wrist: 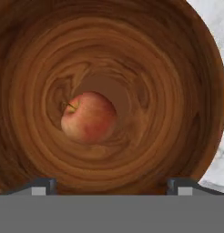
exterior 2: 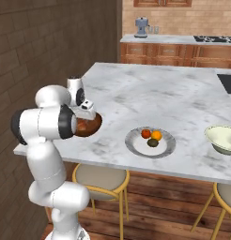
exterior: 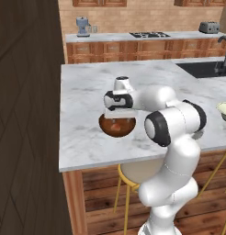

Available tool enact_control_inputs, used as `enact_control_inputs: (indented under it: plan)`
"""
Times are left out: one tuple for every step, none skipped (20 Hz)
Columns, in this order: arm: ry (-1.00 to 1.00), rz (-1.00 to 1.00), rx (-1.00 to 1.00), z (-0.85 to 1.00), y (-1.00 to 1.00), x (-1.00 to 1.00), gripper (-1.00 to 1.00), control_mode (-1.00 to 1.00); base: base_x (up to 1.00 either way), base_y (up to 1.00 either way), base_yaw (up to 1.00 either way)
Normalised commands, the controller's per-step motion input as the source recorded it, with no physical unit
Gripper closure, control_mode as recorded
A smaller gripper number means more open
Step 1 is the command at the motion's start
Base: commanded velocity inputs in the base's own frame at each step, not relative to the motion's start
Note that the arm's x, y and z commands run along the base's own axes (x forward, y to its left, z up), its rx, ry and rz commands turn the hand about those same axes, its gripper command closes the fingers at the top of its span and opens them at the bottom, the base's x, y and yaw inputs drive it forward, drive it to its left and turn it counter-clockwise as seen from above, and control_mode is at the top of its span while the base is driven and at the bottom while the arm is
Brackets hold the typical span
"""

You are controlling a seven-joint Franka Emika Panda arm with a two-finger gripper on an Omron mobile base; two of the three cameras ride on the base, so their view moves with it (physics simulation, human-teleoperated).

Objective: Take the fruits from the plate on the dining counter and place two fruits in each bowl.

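Note:
A reddish-peach fruit (wrist: 89, 117) lies at the bottom of the dark brown wooden bowl (wrist: 155, 54), free of the fingers. My gripper (wrist: 112, 184) hangs open just above this bowl (exterior: 105, 127), fingertips wide apart and nothing between them. The bowl (exterior 2: 92, 126) stands near the left front of the dining counter (exterior 2: 150, 89). Further right sits the grey-rimmed plate (exterior 2: 134, 145) holding a red fruit (exterior 2: 145, 133), an orange one (exterior 2: 156, 135) and a dark green one (exterior 2: 153, 143). The pale bowl (exterior 2: 223, 139) stands at the counter's right end.
Round stools with yellow legs (exterior 2: 101, 180) stand under the counter's front edge. A dark sink with a tap (exterior: 211, 69) is set into the counter's far right. A dark wall (exterior: 27, 114) rises on the left. The back worktop carries a coffee machine, hob and toaster.

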Motion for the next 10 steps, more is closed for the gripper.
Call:
enact_control_inputs:
  plan:
    - [0.00,0.00,0.00,0.94,-0.37,-0.11,-1.00,-1.00,0.00,0.00,0.00]
    - [0.00,0.00,0.00,0.85,-0.69,-0.35,-1.00,-1.00,0.00,0.00,0.00]
    - [0.00,0.00,0.00,0.82,-0.96,-0.45,-1.00,-1.00,0.00,0.00,0.00]
    - [-0.01,0.00,0.00,0.72,-1.00,-0.48,-1.00,-1.00,0.00,0.00,0.00]
    - [-0.02,0.00,0.06,0.29,-1.00,-0.31,-1.00,-1.00,0.00,0.00,0.00]
    - [-0.03,0.00,0.04,0.03,-1.00,-0.31,-1.00,-1.00,0.00,0.00,0.00]
    - [0.00,0.00,0.02,0.00,-1.00,-0.20,-1.00,-1.00,0.00,0.00,0.00]
    - [0.00,0.00,0.04,0.00,-1.00,-0.22,-1.00,-1.00,0.00,0.00,0.00]
    - [0.00,-0.01,0.04,0.00,-1.00,-0.21,-1.00,-1.00,0.00,0.00,0.00]
    - [0.00,-0.02,0.04,0.00,-1.00,-0.23,-1.00,-1.00,0.00,0.00,0.00]
